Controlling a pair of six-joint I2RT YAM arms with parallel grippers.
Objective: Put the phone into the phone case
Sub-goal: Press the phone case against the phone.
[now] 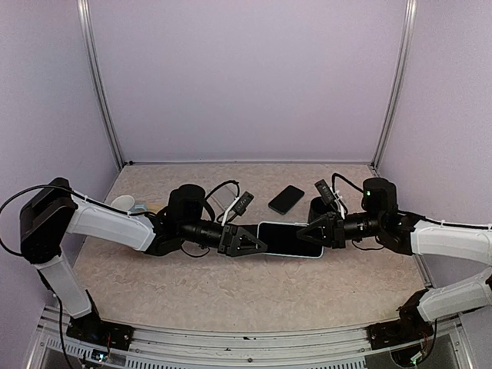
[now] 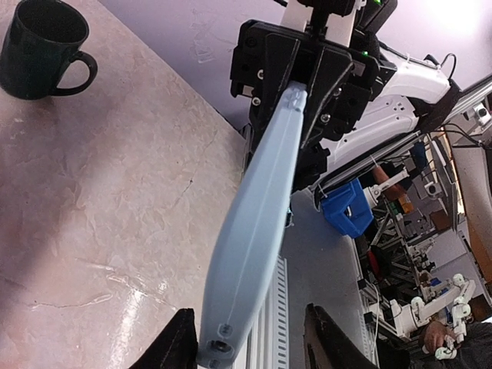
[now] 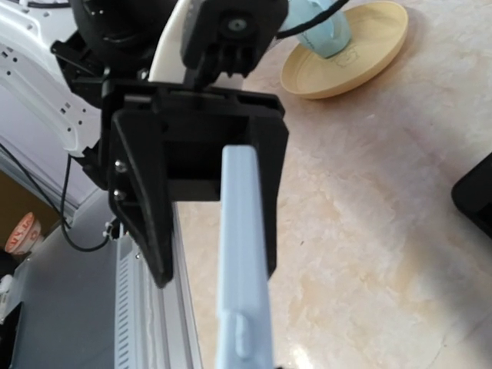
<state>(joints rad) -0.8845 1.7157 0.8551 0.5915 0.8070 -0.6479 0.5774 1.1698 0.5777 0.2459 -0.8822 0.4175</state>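
Phone [image 1: 286, 199] apart from phone case [image 2: 254, 231]

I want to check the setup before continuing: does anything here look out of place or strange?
One thing: the phone case is held above the table, right end effector shut on one end, left end effector open around the other, while the phone lies behind it, untouched. Nothing looks spilled or damaged.

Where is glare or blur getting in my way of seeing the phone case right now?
Top external: soft, even light, no glare, phone case sharp. Left wrist: bright sheen on the table at lower left, background blown out at top right, case in focus. Right wrist: the case's near end is slightly soft, pale glare on the table at lower right.
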